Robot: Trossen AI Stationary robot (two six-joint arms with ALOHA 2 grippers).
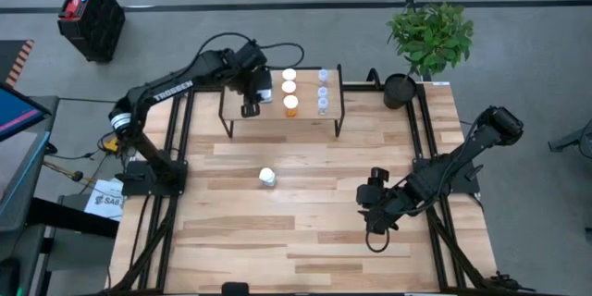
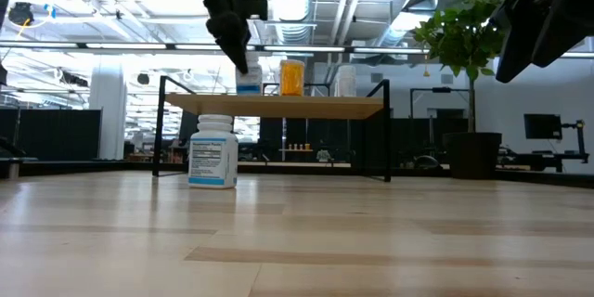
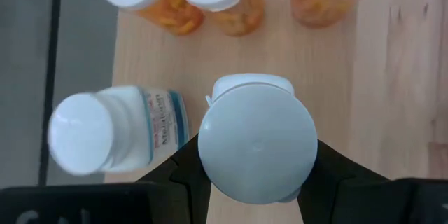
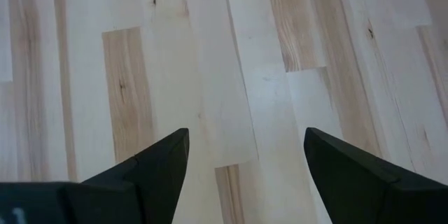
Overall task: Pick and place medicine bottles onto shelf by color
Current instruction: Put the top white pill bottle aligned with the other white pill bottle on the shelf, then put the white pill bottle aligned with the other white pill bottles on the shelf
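The shelf (image 1: pixel 277 122) stands at the table's far middle. On it are three orange bottles (image 1: pixel 289 88) in a row and three clear bluish bottles (image 1: pixel 323 92) to their right. My left gripper (image 1: pixel 252 104) is over the shelf's left part, shut on a white bottle (image 3: pixel 255 143). A second white bottle (image 3: pixel 112 129) stands on its base beside it, near the shelf's edge. Another white bottle (image 1: pixel 267 178) stands on the table in front of the shelf. My right gripper (image 1: pixel 372 205) is open and empty over the table's right part. My left gripper pinches the white bottle between its two fingers (image 3: pixel 189 175), which stand on opposite sides of the body just under the white cap (image 3: pixel 255 147). The fingers come from above, pointing down. The bottle is upright at the shelf top (image 2: pixel 306 105); whether its base rests there I cannot tell.
A potted plant (image 1: pixel 425 42) stands at the table's far right corner, beside the shelf. A black crate (image 1: pixel 91 17) sits on the floor at the far left. Bare wood lies under my right gripper (image 4: pixel 245 154).
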